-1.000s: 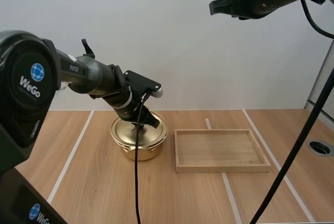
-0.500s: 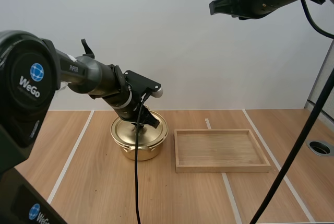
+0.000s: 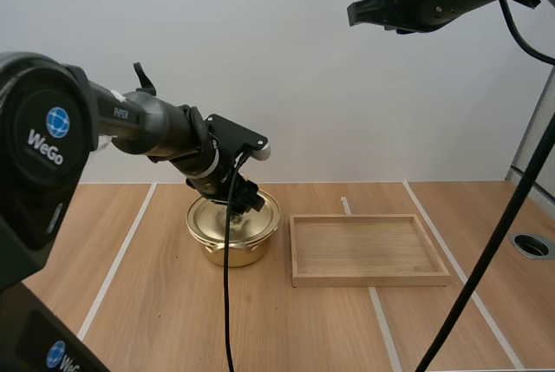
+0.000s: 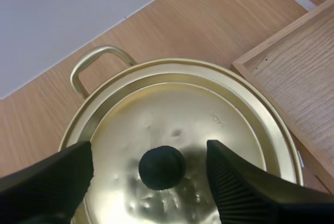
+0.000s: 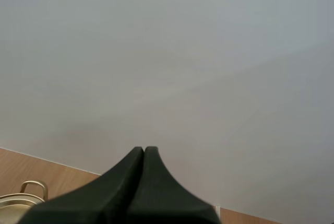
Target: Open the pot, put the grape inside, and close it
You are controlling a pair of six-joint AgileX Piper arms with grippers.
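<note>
Black arms (image 3: 156, 133) carry blue-globe WeGo badges (image 3: 48, 133) and, seemingly, PiPER lettering (image 3: 115, 114).

High view over table (image 3: 173, 320); left wrist close above pot (image 3: 229, 251), shared by all

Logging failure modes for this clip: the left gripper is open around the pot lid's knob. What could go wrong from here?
1. The knob sits slightly off centre between the fingers of the open left gripper, nearer one of them. Closing could push it sideways and shift the pot, or the small round knob could slip.
2. The wooden tray lies close beside the pot, so a lifted lid swung that way might clip its rim.
</note>
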